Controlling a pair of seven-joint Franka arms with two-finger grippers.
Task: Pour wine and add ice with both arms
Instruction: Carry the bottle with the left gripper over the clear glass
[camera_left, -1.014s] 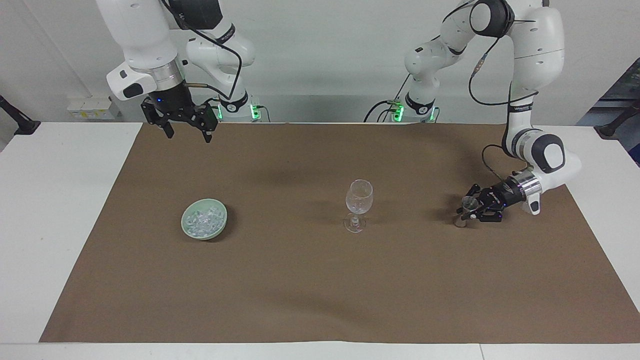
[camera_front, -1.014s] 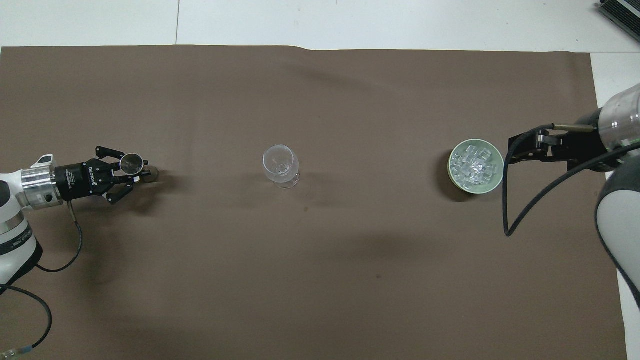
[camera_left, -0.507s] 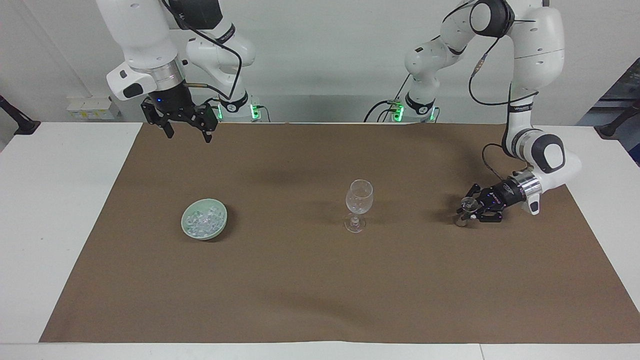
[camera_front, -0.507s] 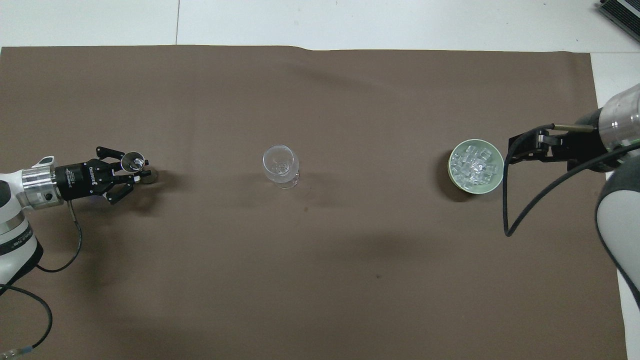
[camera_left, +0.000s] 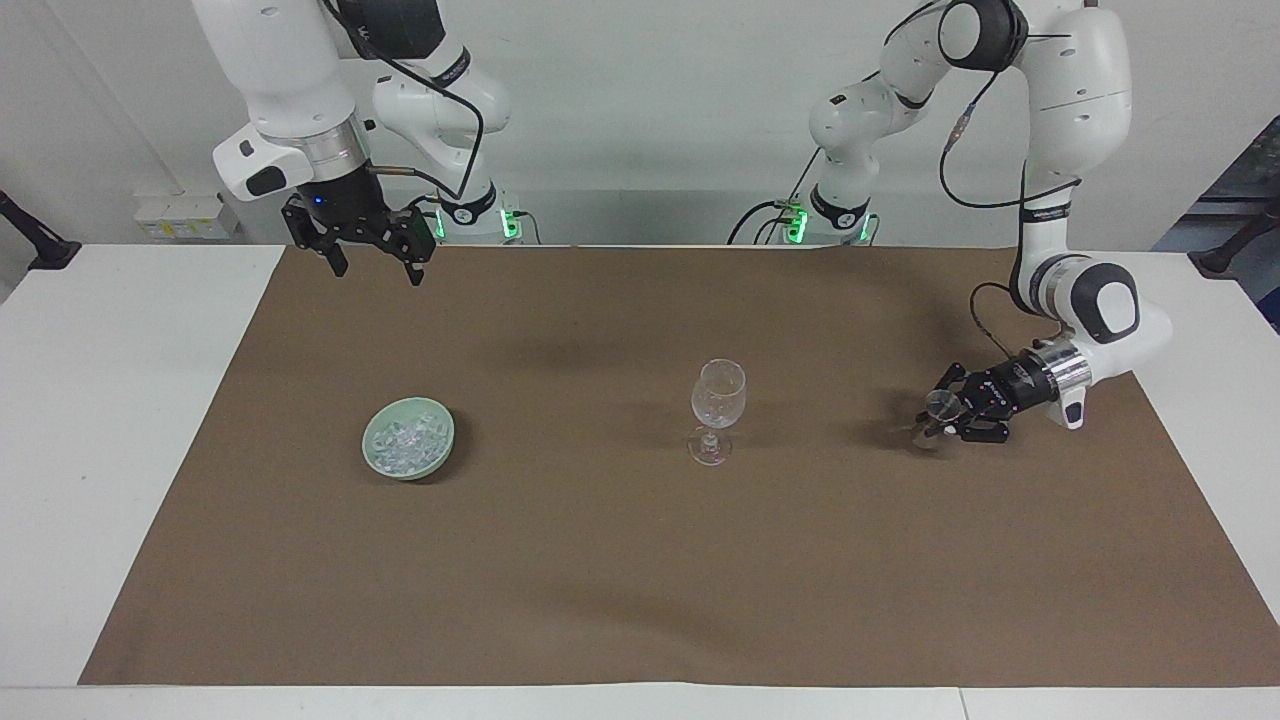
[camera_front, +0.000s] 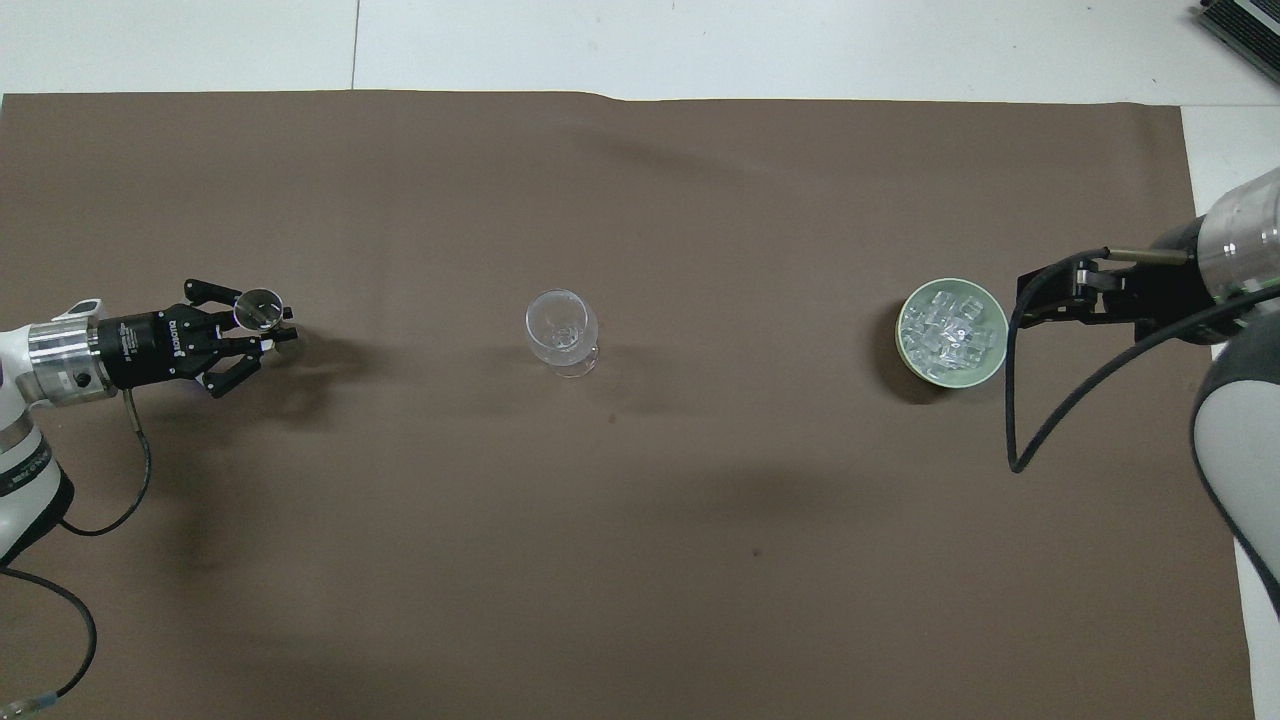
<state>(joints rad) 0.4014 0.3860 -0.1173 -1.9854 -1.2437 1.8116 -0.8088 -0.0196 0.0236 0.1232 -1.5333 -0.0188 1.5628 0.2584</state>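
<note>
My left gripper (camera_left: 943, 417) (camera_front: 268, 326) is shut on a small clear hourglass-shaped measuring cup (camera_left: 937, 406) (camera_front: 258, 309), held just above the mat at the left arm's end. A clear stemmed wine glass (camera_left: 717, 400) (camera_front: 560, 326) stands upright mid-mat. The ice (camera_left: 405, 440) (camera_front: 949, 328) lies heaped in a pale green bowl (camera_left: 368, 450) (camera_front: 985, 370) toward the right arm's end. My right gripper (camera_left: 378, 270) (camera_front: 1022, 300) hangs open and high over the mat beside the bowl, holding nothing. Wine does not show in either view.
A brown mat (camera_left: 640, 580) (camera_front: 640, 560) covers most of the white table (camera_left: 120, 420). Black cables trail from both wrists. The wine glass stands about midway between the cup and the bowl.
The left gripper has lifted the small cup slightly. The right arm has barely moved.
</note>
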